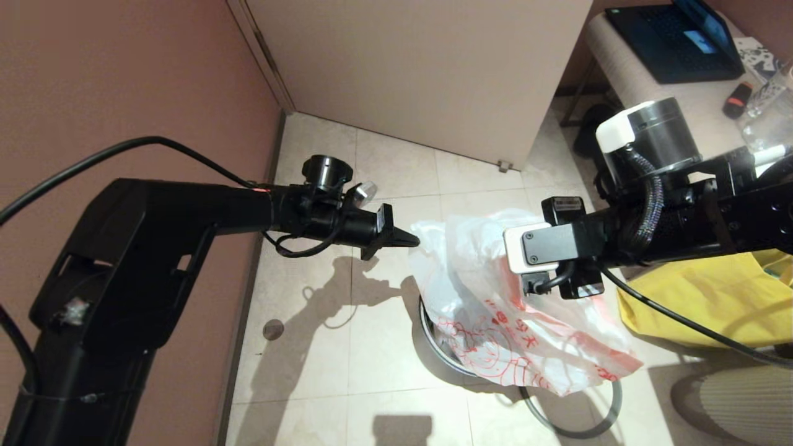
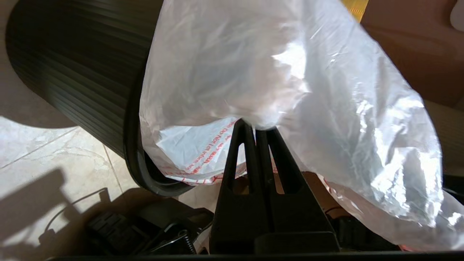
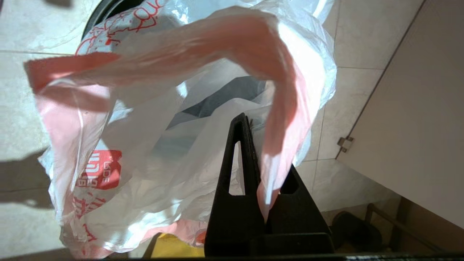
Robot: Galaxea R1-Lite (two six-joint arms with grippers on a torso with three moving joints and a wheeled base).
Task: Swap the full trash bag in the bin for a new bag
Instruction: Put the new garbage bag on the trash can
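while both arms reach over the tiled floor, we hold the new bag stretched between them above the bin. our left end effector points slantwise down toward the bag's near edge, its jaws pressed together on a pinch of the thin white plastic; in the left wrist view the film bunches right at the fingertips and balloons away beyond them. our right end effector is clamped on the opposite side of the bag, where the pink band of the rim runs down between its black fingers. the bag hangs open and slack between the two grips, its red-orange cartoon drawing and red characters facing up, its lower part draped across the mouth of the bin and spilling past it toward the right. of the bin we see only part of the dark rim in the head view, and its ribbed black wall in the left wrist view, just beside the bag. a thin grey hoop lies loose on the floor near the bin, partly under the bag's corner. a yellow cloth tote sits on the floor to the right, behind the right arm. farther back an open laptop rests on a light surface.
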